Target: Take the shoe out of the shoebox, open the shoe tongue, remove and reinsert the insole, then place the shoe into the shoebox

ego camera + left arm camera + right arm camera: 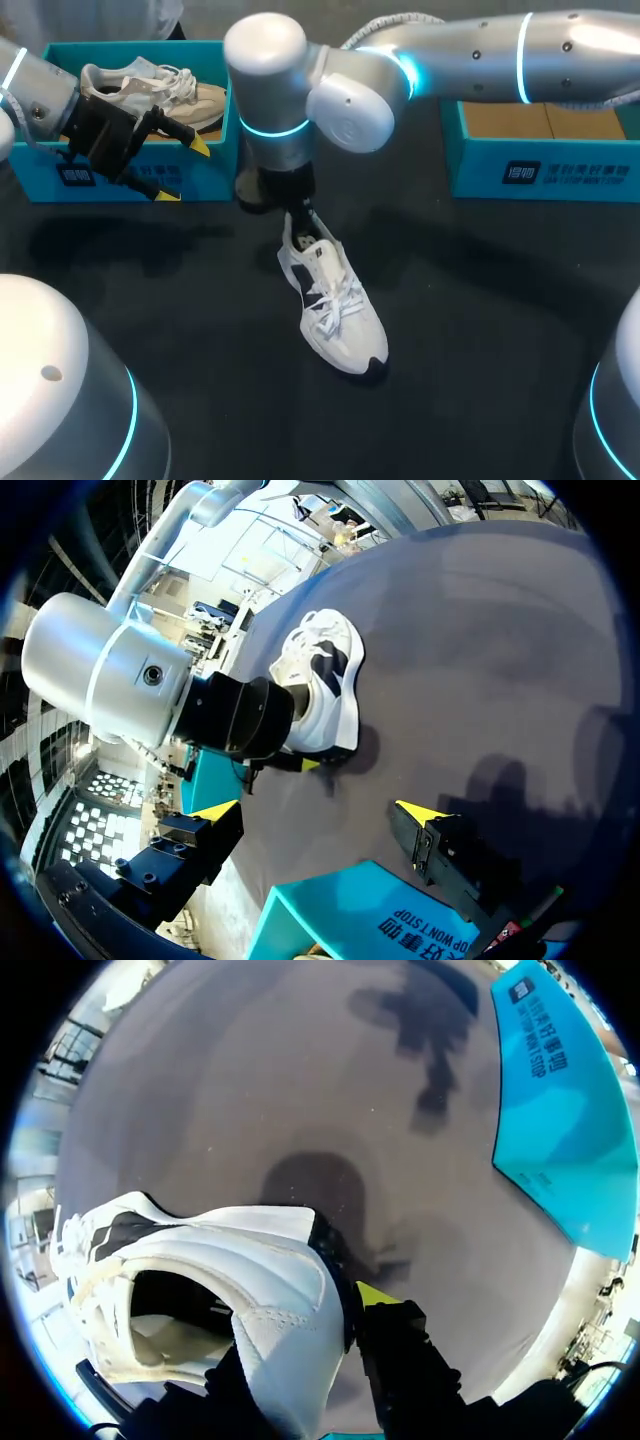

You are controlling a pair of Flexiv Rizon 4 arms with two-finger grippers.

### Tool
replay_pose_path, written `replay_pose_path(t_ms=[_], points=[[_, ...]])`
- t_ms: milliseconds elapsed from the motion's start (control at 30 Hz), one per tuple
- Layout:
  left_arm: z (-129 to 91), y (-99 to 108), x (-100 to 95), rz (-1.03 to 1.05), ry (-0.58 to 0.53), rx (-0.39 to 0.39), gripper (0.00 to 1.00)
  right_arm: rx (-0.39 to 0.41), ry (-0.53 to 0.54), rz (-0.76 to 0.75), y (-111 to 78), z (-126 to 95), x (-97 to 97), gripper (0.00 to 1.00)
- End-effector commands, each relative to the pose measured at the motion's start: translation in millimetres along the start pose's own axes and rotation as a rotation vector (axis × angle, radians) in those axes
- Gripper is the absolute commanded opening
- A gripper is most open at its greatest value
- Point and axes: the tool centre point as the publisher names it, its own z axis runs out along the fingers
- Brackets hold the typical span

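The white sneaker [335, 300] lies sole-down on the black table [480, 330], outside both boxes, with its toe toward the robot and its heel toward the far edge. My right arm comes in from the right and reaches past the middle. The right gripper [305, 1325] is at the heel.

The head view hides the grip under the wrist. The right wrist view shows the heel wall pinched between the fingers, with one yellow tip [375, 1293] against the black trim at the back of the heel. The other finger is down on the inner side, mostly covered by the collar. That view also looks straight into the shoe's opening, where a pale footbed shows.

The left gripper [180, 170] hovers at the front wall of the left shoebox [215, 175], which is teal and holds a cream sneaker [150, 90]. Its jaws are spread wide with nothing between them (plainest in the left wrist view, where bare table fills the gap). That view also shows the white sneaker side-on ahead, with a yellow tip of my other arm just beside the heel.

The right shoebox [560, 170], also teal, stands well apart and shows a brown cardboard floor.
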Motion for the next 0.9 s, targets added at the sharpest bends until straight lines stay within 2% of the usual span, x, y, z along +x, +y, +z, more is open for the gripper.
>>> replay_pose_path(t_ms=[33, 233, 267, 533, 700, 733, 767, 833, 900], points=[[0, -1, -0.3, 0.000, 0.003, -0.003, 1.00, 0.029, -0.015, 0.023, -4.8, -22, 7.6, 0.00], [0, -1, -0.3, 0.000, 0.003, -0.003, 1.00, 0.054, -0.034, 0.042, -12.1, -42, 10.8, 0.00], [0, -1, -0.3, 0.000, 0.003, -0.003, 1.00, 0.064, -0.042, 0.051, -16.4, -53, 12.5, 0.00], [0, -1, -0.3, 0.000, 0.003, -0.003, 1.00, 0.082, -0.070, 0.087, -40.8, -90, 17.9, 0.00], [0, -1, -0.3, 0.000, 0.003, -0.003, 1.00, 0.092, -0.081, 0.103, -67.6, -113, 18.0, 0.00], [0, -1, -0.3, 0.000, 0.003, -0.003, 1.00, 0.092, -0.081, 0.103, -67.6, -113, 18.0, 0.00], [0, -1, -0.3, 0.000, 0.003, -0.003, 1.00, 0.103, -0.082, 0.109, -79.4, -123, 17.5, 0.00], [0, -1, -0.3, 0.000, 0.003, -0.003, 1.00, 0.101, -0.085, 0.112, -86.2, -128, 17.0, 0.00], [0, -1, -0.3, 0.000, 0.003, -0.003, 1.00, 0.097, -0.095, 0.118, -105.3, -142, 15.6, 0.00]])
